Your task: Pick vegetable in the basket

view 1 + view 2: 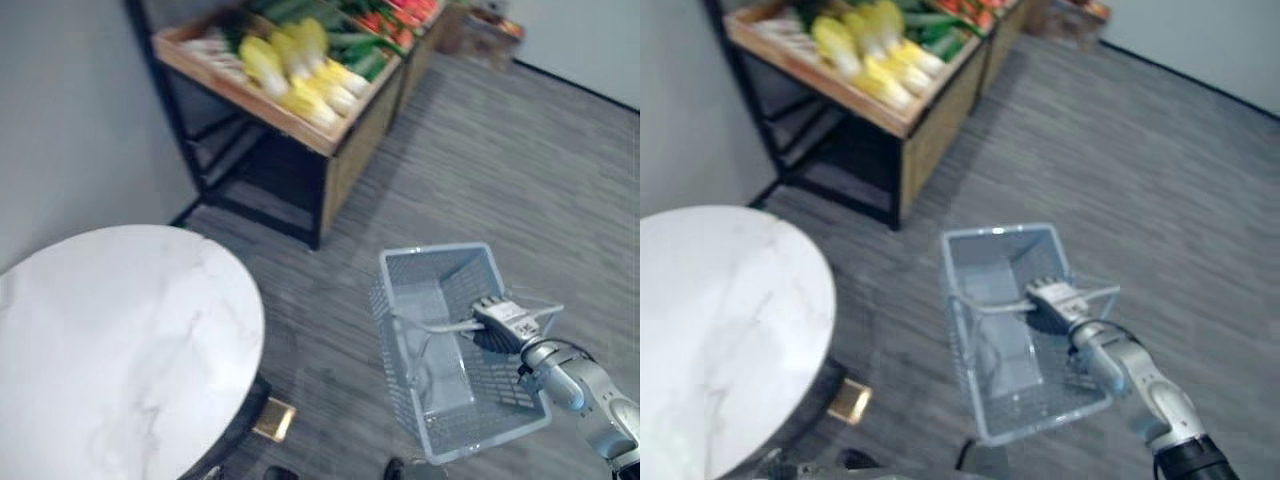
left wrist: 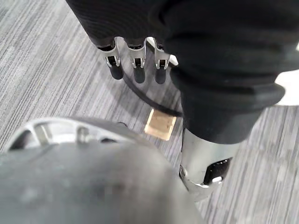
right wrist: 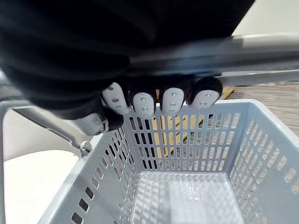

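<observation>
Right hand (image 1: 505, 320): fingers (image 3: 173, 100) curled over the thin grey bar handle (image 1: 440, 326) of one pale grey perforated plastic basket (image 1: 440, 252), which hung above the grey striped floor. Basket interior held nothing; count of vegetables inside: zero. Left hand (image 2: 135, 56): fingers hung loose and nearly straight, grasping nothing, above the floor near one small square brass-coloured floor plate (image 2: 160, 125). Vegetables all lay on one wooden-framed display shelf on black legs (image 1: 330, 140), well apart from the basket, against the grey wall: a cluster of yellow-white leafy cabbages (image 1: 300, 70) at the front, too blurred for a firm count, then long green vegetables (image 1: 360, 50) and red vegetables (image 1: 400, 12) behind, uncountable at that range. One round white marble-topped table (image 1: 110, 330) stood between the shelf and the robot's left side.
</observation>
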